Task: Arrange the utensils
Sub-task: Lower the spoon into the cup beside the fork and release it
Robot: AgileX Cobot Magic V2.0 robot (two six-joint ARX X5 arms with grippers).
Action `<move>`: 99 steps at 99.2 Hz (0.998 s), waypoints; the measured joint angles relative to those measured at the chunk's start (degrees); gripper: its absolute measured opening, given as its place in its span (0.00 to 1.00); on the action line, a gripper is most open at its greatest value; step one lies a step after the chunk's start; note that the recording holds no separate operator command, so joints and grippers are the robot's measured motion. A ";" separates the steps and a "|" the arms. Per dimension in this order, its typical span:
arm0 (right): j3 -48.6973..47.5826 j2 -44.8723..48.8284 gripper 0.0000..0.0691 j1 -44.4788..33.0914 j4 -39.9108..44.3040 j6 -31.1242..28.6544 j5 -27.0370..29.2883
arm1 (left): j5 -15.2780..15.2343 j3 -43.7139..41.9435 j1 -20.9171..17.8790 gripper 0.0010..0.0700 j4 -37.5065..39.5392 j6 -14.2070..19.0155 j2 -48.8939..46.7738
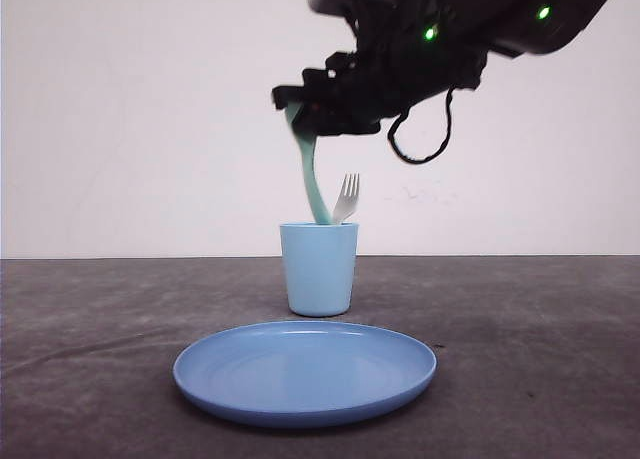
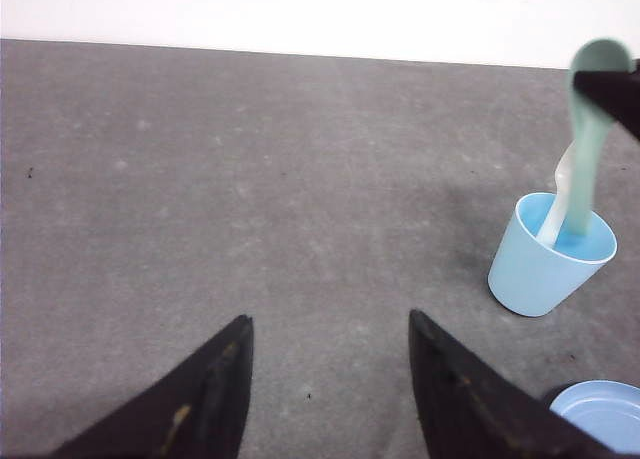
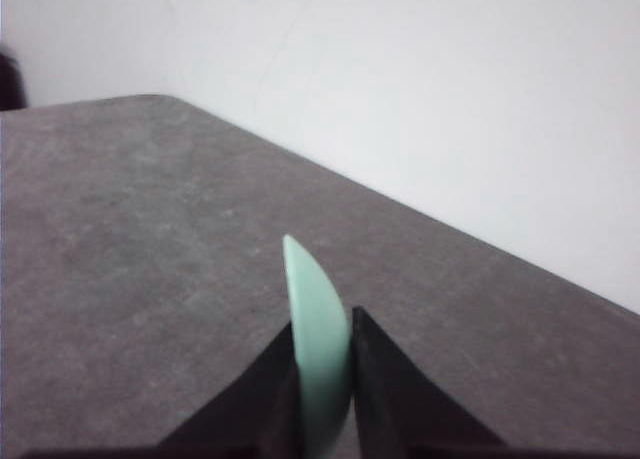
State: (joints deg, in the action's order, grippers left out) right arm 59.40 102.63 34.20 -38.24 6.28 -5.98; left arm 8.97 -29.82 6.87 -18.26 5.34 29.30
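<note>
- The left gripper (image 2: 325, 379) is seen in the left wrist view with its two dark fingers (image 2: 215, 394) spread wide apart; nothing is held between them, and bare grey table (image 2: 250, 179) lies beneath the gap.
- A round blue plate (image 1: 305, 372) is set on the near part of the table in the front view, roughly at the centre, with nothing on it.
- Just beyond the plate, a light blue cup (image 1: 319, 269) stands upright, apart from the plate's rim.
- A mint-green spoon (image 1: 310, 174) is gripped at its bowl end by the right gripper (image 1: 300, 114) above the cup; the handle slants down and its lower end is inside the cup.
- In the right wrist view the spoon's bowl (image 3: 318, 349) is seen clamped between the two dark fingers (image 3: 385, 389) of that gripper, which are closed against it.
- A white fork (image 1: 346, 199) stands in the cup just to the right of the spoon, tines up, leaning slightly right above the rim.
- The right arm (image 1: 480, 14) is seen reaching in from the upper right of the front view, with two green lights lit on it.
</note>
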 joint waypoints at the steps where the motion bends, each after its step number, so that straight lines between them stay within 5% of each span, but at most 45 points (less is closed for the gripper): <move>1: 0.11 0.20 0.07 0.00 -0.02 0.02 -0.07 | 0.00 0.00 0.00 0.41 -0.02 0.00 0.00; 46: 0.79 3.69 0.07 0.00 3.28 0.42 -1.57 | 0.00 0.00 0.00 0.41 0.02 0.00 0.00; 67: 0.81 3.69 0.28 0.00 6.34 0.44 -1.57 | 0.00 0.00 0.00 0.41 0.00 0.00 0.00; 99: 0.81 2.73 0.32 0.44 4.70 0.37 -1.60 | 0.00 0.00 -0.02 0.41 0.00 0.00 0.00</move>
State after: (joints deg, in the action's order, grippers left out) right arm 60.20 105.36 34.63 -33.54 6.66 -7.57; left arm 8.97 -29.82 6.85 -18.26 5.34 29.30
